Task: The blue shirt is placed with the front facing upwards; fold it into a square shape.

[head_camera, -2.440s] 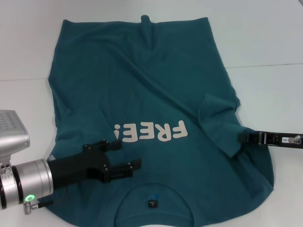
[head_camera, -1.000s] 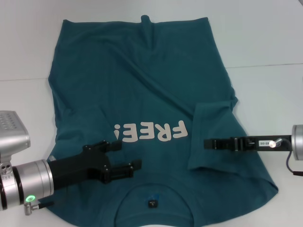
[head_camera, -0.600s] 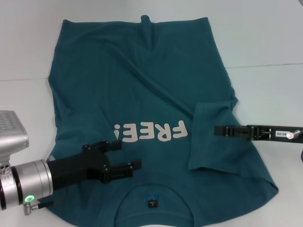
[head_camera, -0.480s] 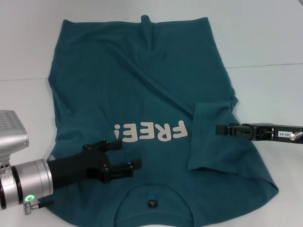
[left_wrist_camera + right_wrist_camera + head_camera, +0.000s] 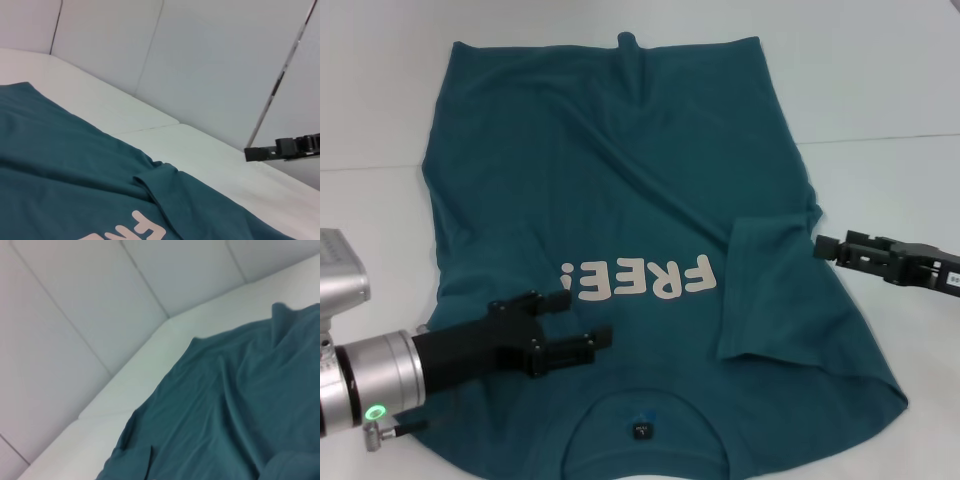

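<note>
The blue shirt lies spread on the white table, front up, with its cream "FREE!" lettering and the neck label near the front edge. Its right sleeve lies folded inward onto the chest. My left gripper hovers open over the shirt's near left part, holding nothing. My right gripper sits just beside the folded sleeve's outer edge, clear of the cloth. From the left wrist view the shirt and the right gripper show too. The shirt, table and wall panels appear in the right wrist view.
The white table has bare surface to the right and left of the shirt, with a seam line running across it. Pale padded wall panels stand behind the table.
My right gripper carried the right sleeve inward onto the chest, let it go and drew back to the right off the shirt. The left arm rose slightly.
</note>
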{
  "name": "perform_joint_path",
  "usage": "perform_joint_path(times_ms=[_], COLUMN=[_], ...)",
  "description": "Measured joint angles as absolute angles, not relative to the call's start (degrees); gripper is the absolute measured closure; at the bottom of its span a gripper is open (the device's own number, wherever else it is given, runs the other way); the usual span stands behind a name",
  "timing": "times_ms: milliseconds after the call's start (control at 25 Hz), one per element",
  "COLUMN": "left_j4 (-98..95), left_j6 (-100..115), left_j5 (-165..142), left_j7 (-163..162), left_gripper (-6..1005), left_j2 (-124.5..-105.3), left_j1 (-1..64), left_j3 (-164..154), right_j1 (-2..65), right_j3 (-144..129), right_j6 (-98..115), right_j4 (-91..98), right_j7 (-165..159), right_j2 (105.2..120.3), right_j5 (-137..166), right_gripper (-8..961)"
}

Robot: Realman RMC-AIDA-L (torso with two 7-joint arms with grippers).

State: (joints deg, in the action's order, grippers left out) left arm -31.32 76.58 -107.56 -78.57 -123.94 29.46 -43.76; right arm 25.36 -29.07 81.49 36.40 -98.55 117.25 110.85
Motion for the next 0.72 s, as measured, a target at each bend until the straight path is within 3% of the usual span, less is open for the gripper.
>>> perform_joint_path(times_ms=[720], left_j4=[-41.2], left_j6=[74.7], left_j5=[-115.8], left_j7=[-96.1], left_gripper=[97], left_j2=[-121.99], left_j1=[22.0], left_j3=[-31.5], right_j1=[27.2], right_j3=[-29.5], right_j6=[83.3], right_j4=[36.3], right_j7=[-100.5], right_j2=[117.93], right_j5=[110.4], right_gripper=[40])
